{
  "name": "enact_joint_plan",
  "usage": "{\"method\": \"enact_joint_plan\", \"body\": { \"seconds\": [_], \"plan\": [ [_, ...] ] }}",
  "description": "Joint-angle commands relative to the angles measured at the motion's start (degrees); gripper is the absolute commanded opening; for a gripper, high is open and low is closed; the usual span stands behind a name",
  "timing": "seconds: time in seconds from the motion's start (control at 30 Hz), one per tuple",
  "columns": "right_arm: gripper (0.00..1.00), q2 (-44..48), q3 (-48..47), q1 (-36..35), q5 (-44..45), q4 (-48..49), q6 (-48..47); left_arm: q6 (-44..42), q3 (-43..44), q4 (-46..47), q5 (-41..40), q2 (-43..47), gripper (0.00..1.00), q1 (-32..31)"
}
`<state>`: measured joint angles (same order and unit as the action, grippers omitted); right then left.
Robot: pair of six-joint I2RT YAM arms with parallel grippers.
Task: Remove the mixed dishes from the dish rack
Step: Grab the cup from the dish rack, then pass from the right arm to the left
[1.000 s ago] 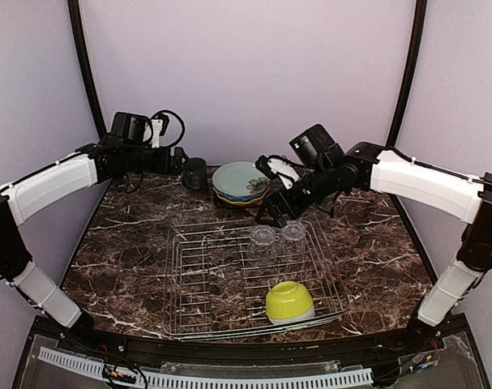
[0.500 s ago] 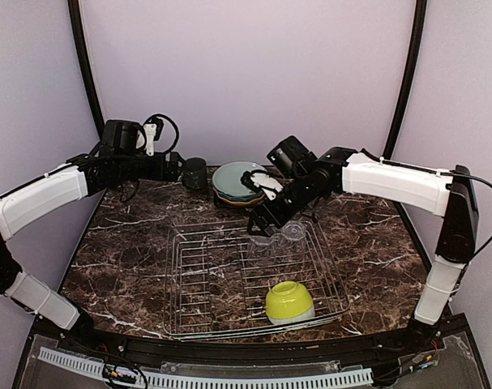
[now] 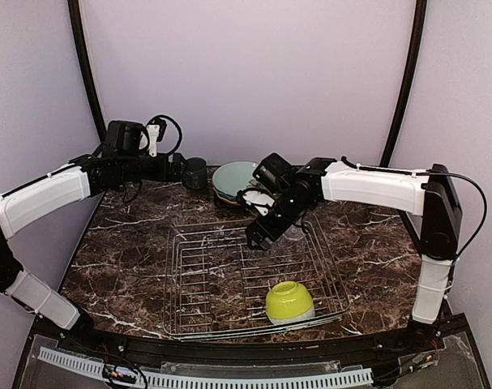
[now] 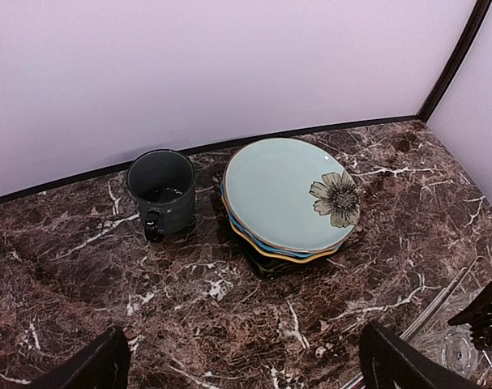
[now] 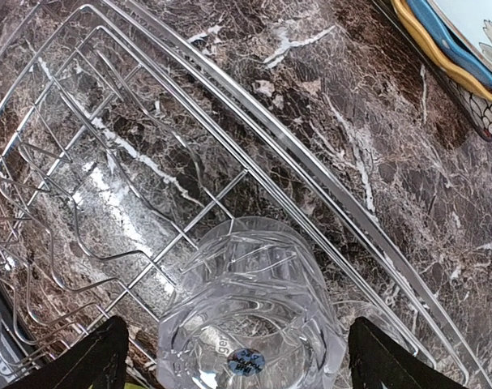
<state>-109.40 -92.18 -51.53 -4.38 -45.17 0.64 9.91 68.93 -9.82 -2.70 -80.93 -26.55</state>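
Right fingers (image 5: pixel 91 361) are spread wide, gripping nothing — a clear glass (image 5: pixel 250 316) stands between them inside the dish rack (image 3: pixel 198 267). Left fingers (image 4: pixel 91 365) gape too, empty — grey mug (image 4: pixel 161 191) and stacked plates (image 4: pixel 286 194) sit ahead on the table (image 4: pixel 67 259).

Marble table (image 3: pixel 120 243): dish rack (image 3: pixel 209 267), mug (image 3: pixel 195 173), plates (image 3: pixel 231 178)

Rack (image 3: pixel 205 275) mid-table (image 3: pixel 124 243). Bowl (image 3: pixel 289 301) in its near-right corner, glass (image 5: pixel 250 324) inside at far edge. Plate stack (image 4: pixel 288 197) behind rack, mug (image 4: pixel 161 193) left of stack.
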Motion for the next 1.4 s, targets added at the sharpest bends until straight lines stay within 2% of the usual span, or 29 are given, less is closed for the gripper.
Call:
{"method": "enact_joint_plan", "body": {
  "seconds": [0.0, 0.33, 0.67, 1.07, 1.37],
  "plan": [
    [0.9, -1.6, -1.3, -0.5, 2.3, -0.9, -0.4, 0.5, 0.2, 0.8, -0.6, -0.1, 0.99, -0.3],
    [0.83, -2.5, -0.4, -0.5, 3.4, -0.9, -0.4, 0.6, 0.1, 0.9, -0.7, -0.3, 0.99, -0.3],
    [0.6, -1.0, -0.6, -0.5, 3.0, -0.4, -0.4, 0.7, -0.1, 1.1, -0.6, -0.2, 0.99, -0.3],
    [0.5, 7.1, 0.2, 0.3, 1.3, 4.4, 0.7, 1.1, -0.2, 3.4, 0.3, 0.8, 1.0, -0.3],
    [0.45, 16.9, 4.2, 4.8, -5.4, 11.0, 4.7, 1.5, -2.4, 8.1, 1.1, 4.0, 1.0, -0.3]
  ]
}}
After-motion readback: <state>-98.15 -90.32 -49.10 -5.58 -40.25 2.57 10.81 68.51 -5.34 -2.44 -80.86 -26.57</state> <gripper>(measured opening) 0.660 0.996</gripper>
